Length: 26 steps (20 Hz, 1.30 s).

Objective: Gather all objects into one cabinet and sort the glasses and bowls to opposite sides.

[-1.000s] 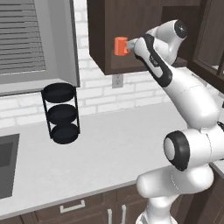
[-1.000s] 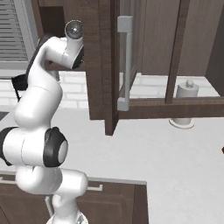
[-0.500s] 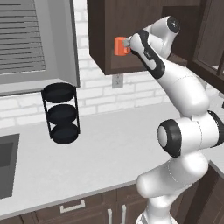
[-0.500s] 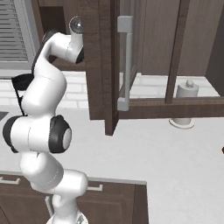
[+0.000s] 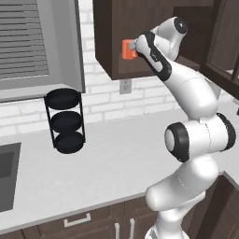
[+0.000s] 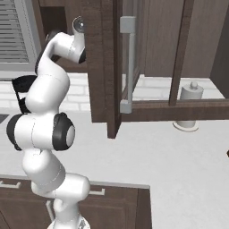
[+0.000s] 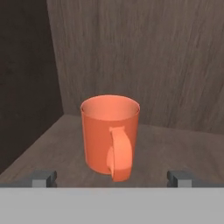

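Observation:
An orange mug stands upright on the shelf of a narrow dark wood cabinet, its handle turned toward the hand camera. My gripper is open just in front of it, one fingertip to each side of the mug and neither touching it. In the left base view the orange mug shows at the cabinet's open side, with the gripper right beside it. To the right, the wide cabinet's framed door with a grey handle stands open.
A black three-tier rack stands on the grey counter by the brick wall, and a sink lies at the far left. A paper towel roll stands on the counter behind the open door.
The arm has raised its elbow and brought the hand closer to the orange mug. The mug has not moved and the jaws have stayed open.

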Available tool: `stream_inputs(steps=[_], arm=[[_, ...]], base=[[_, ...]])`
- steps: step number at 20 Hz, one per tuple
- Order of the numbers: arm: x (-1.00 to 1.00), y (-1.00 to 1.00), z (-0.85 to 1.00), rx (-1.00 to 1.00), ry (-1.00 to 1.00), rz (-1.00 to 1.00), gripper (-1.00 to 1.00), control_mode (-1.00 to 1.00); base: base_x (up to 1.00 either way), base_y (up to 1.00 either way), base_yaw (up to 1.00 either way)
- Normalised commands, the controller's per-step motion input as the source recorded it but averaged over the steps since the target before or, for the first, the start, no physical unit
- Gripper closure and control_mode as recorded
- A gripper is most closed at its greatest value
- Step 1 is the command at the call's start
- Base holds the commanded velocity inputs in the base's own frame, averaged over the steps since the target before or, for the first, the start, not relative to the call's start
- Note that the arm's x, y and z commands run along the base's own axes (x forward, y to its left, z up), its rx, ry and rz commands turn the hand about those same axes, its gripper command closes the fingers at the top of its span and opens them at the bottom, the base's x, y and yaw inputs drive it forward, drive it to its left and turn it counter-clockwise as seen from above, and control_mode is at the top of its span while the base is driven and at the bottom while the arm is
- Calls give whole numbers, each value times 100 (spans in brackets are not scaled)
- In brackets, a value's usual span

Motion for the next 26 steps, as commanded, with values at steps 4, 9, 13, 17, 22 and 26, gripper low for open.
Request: stream_inputs(steps=[4,9,13,17,22,26], arm=[[17,2,-34,0,0,0,-100,-100],[27,0,-3,0,0,0,-100,-100],[37,0,0,0,0,0,-100,-100],[21,0,0,0,0,0,-100,-100],[18,0,-1,0,0,0,-100,-100],[23,1,-15,0,0,0,-100,-100]], base=[[0,0,0],[0,0,0],[0,0,0],[0,0,0],[0,0,0],[0,0,0]])
